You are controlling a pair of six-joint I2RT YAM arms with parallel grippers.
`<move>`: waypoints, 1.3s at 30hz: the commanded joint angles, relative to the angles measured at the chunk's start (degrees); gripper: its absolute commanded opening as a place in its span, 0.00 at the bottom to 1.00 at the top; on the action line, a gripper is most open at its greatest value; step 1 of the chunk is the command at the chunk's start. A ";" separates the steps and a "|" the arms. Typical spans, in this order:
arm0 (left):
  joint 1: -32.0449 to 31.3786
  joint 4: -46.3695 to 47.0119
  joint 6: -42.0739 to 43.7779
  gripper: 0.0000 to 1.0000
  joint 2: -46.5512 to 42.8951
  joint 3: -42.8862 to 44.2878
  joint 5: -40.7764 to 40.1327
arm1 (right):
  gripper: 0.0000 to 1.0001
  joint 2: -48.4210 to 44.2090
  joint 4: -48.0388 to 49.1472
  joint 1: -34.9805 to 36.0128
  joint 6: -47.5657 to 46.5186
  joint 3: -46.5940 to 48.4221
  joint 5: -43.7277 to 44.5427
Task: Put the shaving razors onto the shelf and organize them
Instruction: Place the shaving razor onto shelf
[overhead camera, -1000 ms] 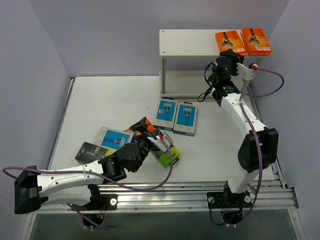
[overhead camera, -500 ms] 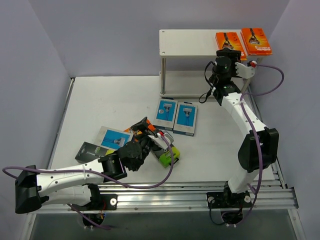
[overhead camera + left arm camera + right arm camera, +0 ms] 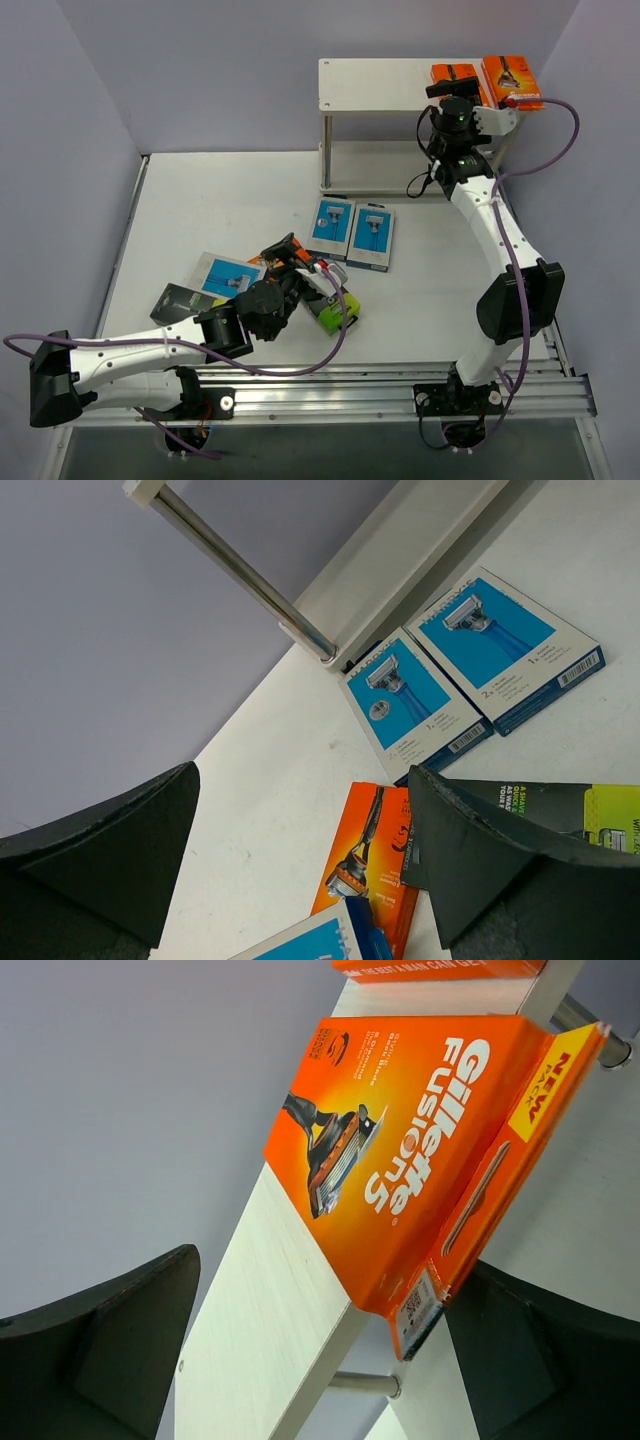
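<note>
Razor packs in orange lie flat on the top board of the shelf, upper right of the overhead frame, long axes running near to far: one orange pack just left of the other orange pack. The right gripper, jaws spread and empty, hides the left one's near end. The left gripper hangs released over the lower-left pile, where a third orange pack is half covered.

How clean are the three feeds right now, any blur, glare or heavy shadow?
Top view: even light, soft shadow under the shelf, no glare. Left wrist view: blue packs sharp, left pincer fingers dark and soft-edged. Right wrist view: orange pack print crisp, right pincer fingers dark, blurred.
</note>
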 commanded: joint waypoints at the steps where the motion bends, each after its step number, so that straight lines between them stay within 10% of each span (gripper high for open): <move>1: 0.75 -0.57 -0.25 0.94 -1.18 3.32 -0.64 | 1.00 -1.76 -3.72 -1.96 -0.96 2.62 -4.02; 33: 3.83 -4.35 -3.06 0.94 -1.79 5.78 -1.79 | 1.00 -13.45 -15.94 -3.29 -5.44 3.32 -12.55; 39: 3.92 -4.00 -3.23 0.94 -1.79 5.52 -1.62 | 0.87 -11.71 -14.28 -3.29 -15.80 9.81 -18.94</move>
